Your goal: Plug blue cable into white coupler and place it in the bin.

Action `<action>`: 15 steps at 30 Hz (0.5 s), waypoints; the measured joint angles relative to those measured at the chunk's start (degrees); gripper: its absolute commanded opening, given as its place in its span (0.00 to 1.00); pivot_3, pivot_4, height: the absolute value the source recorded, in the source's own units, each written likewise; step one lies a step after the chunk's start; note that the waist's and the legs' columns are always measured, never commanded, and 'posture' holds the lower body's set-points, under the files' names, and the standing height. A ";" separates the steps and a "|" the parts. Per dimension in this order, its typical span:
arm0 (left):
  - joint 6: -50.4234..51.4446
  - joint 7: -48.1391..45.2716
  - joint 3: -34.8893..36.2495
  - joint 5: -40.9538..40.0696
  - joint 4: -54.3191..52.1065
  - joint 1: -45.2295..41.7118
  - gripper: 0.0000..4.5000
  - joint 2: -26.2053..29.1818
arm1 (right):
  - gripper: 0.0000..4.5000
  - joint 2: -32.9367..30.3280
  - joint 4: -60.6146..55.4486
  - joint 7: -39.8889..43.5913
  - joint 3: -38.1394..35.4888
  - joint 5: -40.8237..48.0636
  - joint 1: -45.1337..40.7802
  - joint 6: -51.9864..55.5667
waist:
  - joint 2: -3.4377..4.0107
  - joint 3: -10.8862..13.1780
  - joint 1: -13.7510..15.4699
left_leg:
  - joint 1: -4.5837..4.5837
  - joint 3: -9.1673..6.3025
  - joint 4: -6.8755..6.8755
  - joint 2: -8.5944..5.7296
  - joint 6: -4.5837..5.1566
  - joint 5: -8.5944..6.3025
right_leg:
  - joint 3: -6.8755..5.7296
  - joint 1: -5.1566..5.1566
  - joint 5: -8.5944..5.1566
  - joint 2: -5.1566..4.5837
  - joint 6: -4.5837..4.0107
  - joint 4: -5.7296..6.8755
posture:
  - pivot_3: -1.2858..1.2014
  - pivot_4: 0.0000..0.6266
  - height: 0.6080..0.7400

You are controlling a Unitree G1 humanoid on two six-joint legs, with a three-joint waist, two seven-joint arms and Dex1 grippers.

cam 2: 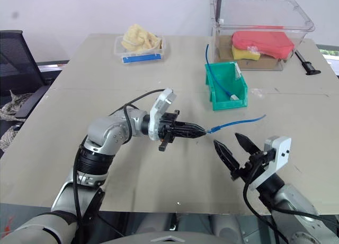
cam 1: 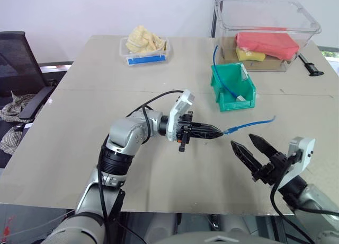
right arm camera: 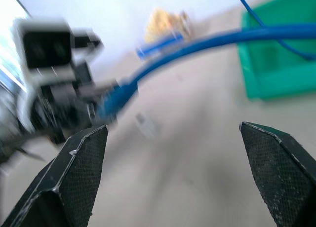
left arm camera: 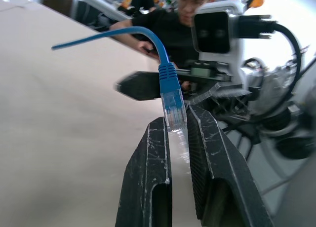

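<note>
On a tan table [cam 1: 79, 148], the green bin [cam 1: 233, 87] sat right of centre. The left gripper [cam 1: 214, 132] pinched the blue cable [cam 1: 249, 125] by its clear plug, above the tabletop. The right gripper [cam 1: 249, 144], its 2 fingers spread wide, hovered just beside it, nearer.

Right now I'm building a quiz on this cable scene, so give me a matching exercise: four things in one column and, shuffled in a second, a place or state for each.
Things:
1. left gripper
2. right gripper
3. green bin
4. clear tub

Places or states:
A. holds red and yellow items, at the table's far right corner
B. open, nothing between its fingers
C. shut on the plug of the blue cable
D. on the table in front of the tub, another blue cable lying in it

Pairs: 1-C, 2-B, 3-D, 4-A
</note>
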 measured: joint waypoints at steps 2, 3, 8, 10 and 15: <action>1.27 0.39 0.34 -0.67 -0.34 0.00 0.00 0.18 | 0.79 -0.19 0.33 -0.90 0.35 2.80 -0.57 -0.02 | 0.00 0.00 -0.10 | 0.00 -0.01 0.00 -0.01 0.00 0.00 | -0.01 -0.01 0.00 0.00 0.00 0.01 | 0.52 0.24 1.00; 2.34 0.60 0.64 -1.62 -0.74 0.00 0.00 0.43 | 0.67 -0.61 0.80 -1.73 0.78 5.44 -0.96 -0.04 | 0.00 0.00 -0.25 | 0.00 -0.01 0.00 -0.01 -0.01 0.00 | 0.00 -0.01 0.00 0.00 0.00 0.01 | 0.52 0.24 1.00; 6.14 1.66 1.37 -5.19 -1.94 0.00 0.00 0.63 | 0.60 -3.54 1.15 -3.64 1.37 13.29 -2.29 -0.54 | 0.00 0.00 -0.76 | 0.01 0.01 0.00 -0.02 0.00 0.00 | 0.03 -0.01 0.00 -0.01 0.00 0.04 | 0.52 0.24 1.00; 7.53 2.15 2.26 -6.88 -2.56 0.00 0.00 0.62 | 0.60 -5.02 1.26 -3.70 1.84 15.89 -2.74 -0.76 | 0.00 0.00 -0.82 | 0.03 0.00 0.00 -0.02 0.00 0.00 | 0.03 -0.01 0.00 0.00 0.00 0.06 | 0.52 0.24 1.00; 10.02 3.64 3.28 -9.92 -3.20 0.00 0.00 0.81 | 0.60 -7.25 1.54 -4.22 3.35 18.76 -2.81 -1.51 | 0.00 0.00 -0.81 | 0.03 0.02 0.00 -0.03 0.00 0.00 | 0.04 -0.01 -0.01 0.00 0.00 0.07 | 0.52 0.24 1.00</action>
